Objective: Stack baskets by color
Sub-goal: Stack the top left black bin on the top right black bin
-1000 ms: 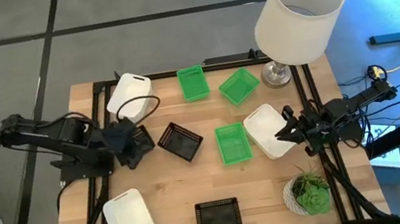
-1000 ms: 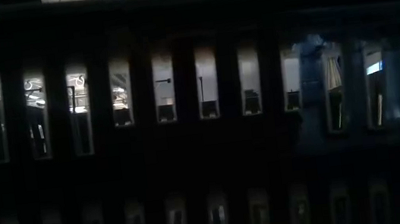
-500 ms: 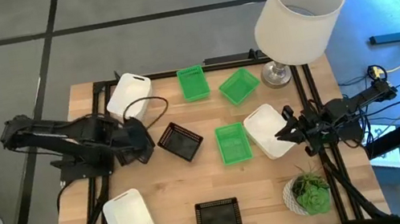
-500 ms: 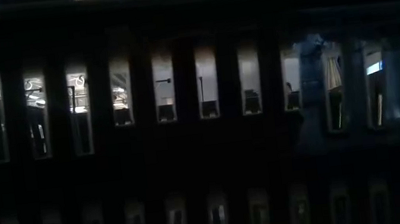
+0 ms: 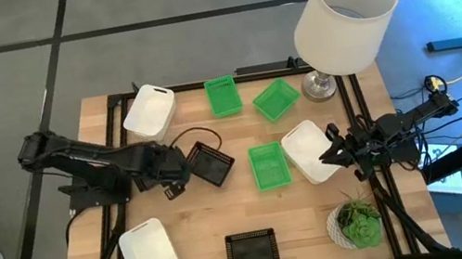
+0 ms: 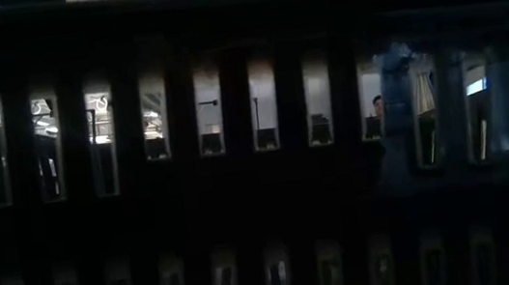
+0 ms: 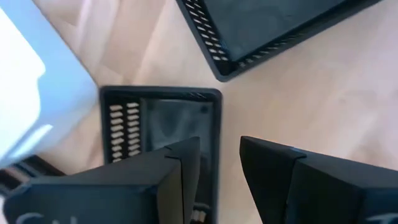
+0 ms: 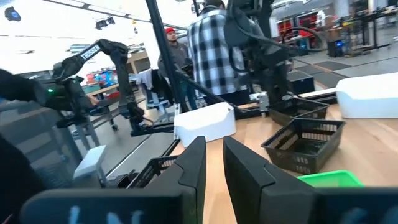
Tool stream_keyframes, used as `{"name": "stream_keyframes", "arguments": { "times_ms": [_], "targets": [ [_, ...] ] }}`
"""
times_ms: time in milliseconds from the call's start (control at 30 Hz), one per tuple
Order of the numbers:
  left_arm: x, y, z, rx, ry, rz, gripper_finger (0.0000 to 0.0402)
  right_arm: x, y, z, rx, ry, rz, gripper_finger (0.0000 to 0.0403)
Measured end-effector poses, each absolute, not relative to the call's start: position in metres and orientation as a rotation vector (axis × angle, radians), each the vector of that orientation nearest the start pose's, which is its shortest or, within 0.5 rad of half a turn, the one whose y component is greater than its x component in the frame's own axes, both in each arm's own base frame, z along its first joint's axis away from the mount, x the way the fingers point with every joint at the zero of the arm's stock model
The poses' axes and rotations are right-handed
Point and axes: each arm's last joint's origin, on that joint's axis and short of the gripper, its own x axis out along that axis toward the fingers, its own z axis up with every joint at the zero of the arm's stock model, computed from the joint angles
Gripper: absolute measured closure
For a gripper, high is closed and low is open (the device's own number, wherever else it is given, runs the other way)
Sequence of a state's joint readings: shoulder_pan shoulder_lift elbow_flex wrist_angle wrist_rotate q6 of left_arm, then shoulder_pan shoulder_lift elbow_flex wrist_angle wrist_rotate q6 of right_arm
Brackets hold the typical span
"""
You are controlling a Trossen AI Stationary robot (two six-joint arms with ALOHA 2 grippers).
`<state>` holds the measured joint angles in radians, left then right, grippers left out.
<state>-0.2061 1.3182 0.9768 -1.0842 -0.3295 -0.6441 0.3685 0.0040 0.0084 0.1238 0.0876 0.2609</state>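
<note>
Left gripper (image 5: 183, 168) open mid-table, right gripper (image 5: 327, 153) narrowly parted at right edge

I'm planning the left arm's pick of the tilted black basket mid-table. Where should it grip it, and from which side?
Take the black basket by its thin rim wall on the side facing the left gripper, coming from above with one finger inside: it sits open side up, turned cornerwise, and the jaws are open beside that edge.

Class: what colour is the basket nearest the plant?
White basket, clearest in the high view.
</note>
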Motion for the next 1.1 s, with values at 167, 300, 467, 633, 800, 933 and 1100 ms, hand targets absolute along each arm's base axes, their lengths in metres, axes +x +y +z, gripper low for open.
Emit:
{"name": "stream_keyframes", "arguments": {
  "times_ms": [167,300,467,633,800,933,1100],
  "targets": [
    [0.223,-0.045,0.227,-0.072,1.3,0.545,0.0295,0.091,0.034,0.178,0.329,-0.076,0.337,0.0347],
    [0.226,-0.053,0.218,-0.032,1.332,0.528,0.0295,0.091,0.034,0.178,0.334,-0.075,0.338,0.0347],
    [0.228,-0.061,0.211,0.012,1.355,0.518,0.0295,0.091,0.034,0.178,0.333,-0.075,0.337,0.0347],
    [0.228,-0.063,0.204,0.05,1.359,0.53,0.0295,0.091,0.033,0.178,0.332,-0.075,0.336,0.0347],
    [0.224,-0.062,0.191,0.055,1.372,0.542,0.0295,0.091,0.033,0.178,0.33,-0.075,0.336,0.0347],
    [0.22,-0.06,0.185,0.071,1.386,0.556,0.0295,0.091,0.033,0.178,0.33,-0.075,0.335,0.0347],
    [0.216,-0.059,0.178,0.078,1.404,0.558,0.0295,0.091,0.033,0.178,0.33,-0.075,0.335,0.0347]
  ]
}}
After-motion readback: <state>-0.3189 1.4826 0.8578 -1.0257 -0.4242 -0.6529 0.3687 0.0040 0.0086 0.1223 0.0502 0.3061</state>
